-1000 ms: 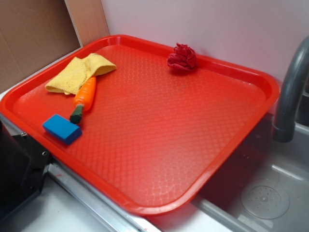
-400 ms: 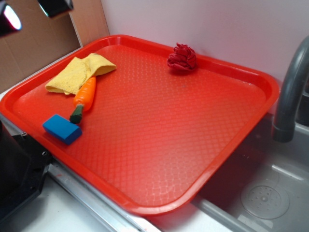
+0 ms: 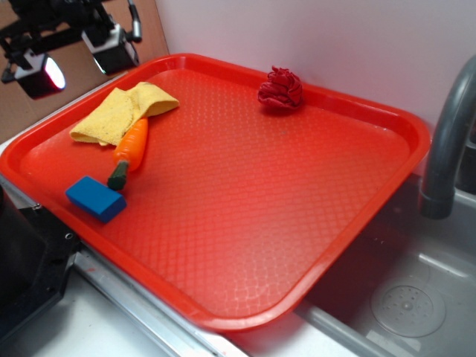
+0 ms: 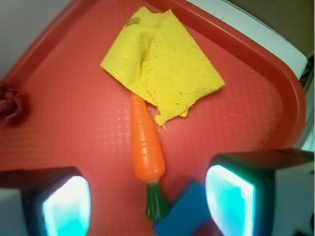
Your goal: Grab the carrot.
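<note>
The orange carrot [image 3: 131, 146] with its dark green stem lies on the red tray [image 3: 245, 223] at the left, its thin tip tucked under the yellow cloth [image 3: 119, 111]. In the wrist view the carrot [image 4: 145, 145] lies lengthwise between and ahead of my fingers, stem towards me. My gripper [image 3: 74, 58] is open and empty, high above the tray's far left corner; in the wrist view [image 4: 147, 204] its jaws stand wide apart above the carrot's stem end.
A blue block [image 3: 95, 198] sits just off the carrot's stem, also in the wrist view [image 4: 184, 211]. A crumpled red cloth [image 3: 280, 88] lies at the tray's back edge. A grey faucet [image 3: 446, 141] and sink [image 3: 401, 297] are at the right.
My gripper has come into the exterior view from the top left and moved down and right towards the carrot. Nothing on the tray has moved.
</note>
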`<state>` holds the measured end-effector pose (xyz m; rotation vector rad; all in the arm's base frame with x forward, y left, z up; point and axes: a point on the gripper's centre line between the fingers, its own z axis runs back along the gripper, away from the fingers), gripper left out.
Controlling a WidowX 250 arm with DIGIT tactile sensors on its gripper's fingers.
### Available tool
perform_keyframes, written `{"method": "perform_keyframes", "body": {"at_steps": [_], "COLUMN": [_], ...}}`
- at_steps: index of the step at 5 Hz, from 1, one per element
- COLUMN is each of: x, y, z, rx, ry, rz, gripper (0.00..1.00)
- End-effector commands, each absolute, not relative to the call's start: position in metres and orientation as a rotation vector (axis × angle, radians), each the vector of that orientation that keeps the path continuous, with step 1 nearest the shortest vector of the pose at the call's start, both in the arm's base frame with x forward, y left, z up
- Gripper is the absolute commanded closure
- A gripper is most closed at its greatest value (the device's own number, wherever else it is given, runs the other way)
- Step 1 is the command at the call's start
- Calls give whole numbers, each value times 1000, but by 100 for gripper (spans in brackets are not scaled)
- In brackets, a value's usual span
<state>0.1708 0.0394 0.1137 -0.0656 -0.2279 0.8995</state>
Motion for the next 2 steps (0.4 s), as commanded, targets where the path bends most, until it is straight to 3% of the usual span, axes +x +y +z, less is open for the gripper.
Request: {"method": "perform_keyframes", "body": {"at_steps": [1, 2], "x": [188, 192], "y": [35, 32], "z": [72, 53], "rx": [-6, -4], "ry": [-233, -227], "rz": [834, 803], "gripper": [0, 0]}}
